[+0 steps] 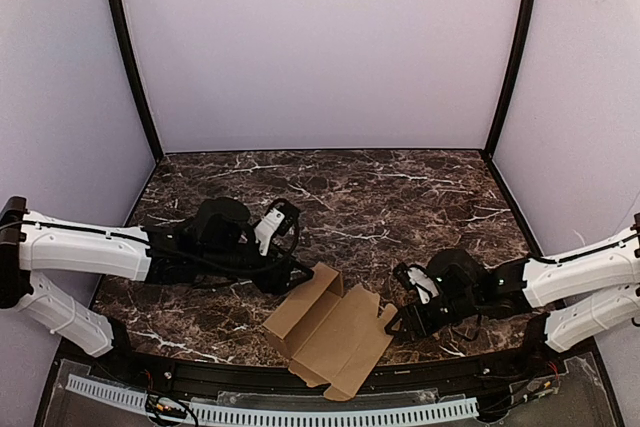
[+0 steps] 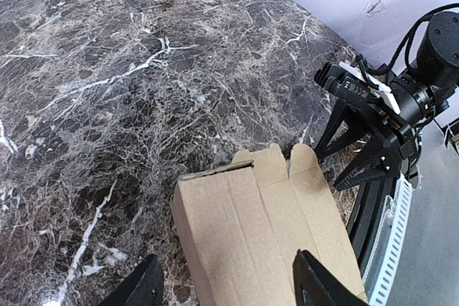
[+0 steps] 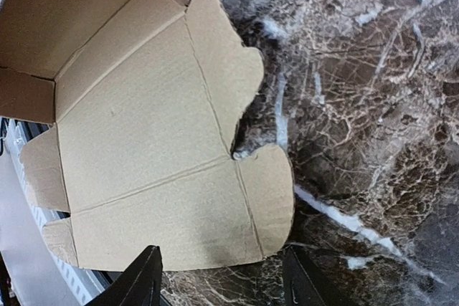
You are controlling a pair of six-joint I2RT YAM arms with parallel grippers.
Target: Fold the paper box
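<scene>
The paper box [image 1: 330,332] is a plain brown die-cut cardboard piece at the near edge of the table, partly folded: its left panel stands up and the rest lies flat with rounded tabs at the right. My left gripper [image 1: 297,275] is open, just left of and above the raised panel; in the left wrist view the box [image 2: 265,241] lies between and ahead of the open fingers [image 2: 140,288]. My right gripper [image 1: 400,325] is open beside the box's right tabs; the right wrist view shows the flat panel and tabs [image 3: 158,170] ahead of its fingers [image 3: 143,281].
The dark marble table [image 1: 330,197] is ringed by lilac walls with black corner posts. A white perforated strip [image 1: 300,409] runs along the front edge below the box. The right arm [image 2: 387,105] shows in the left wrist view.
</scene>
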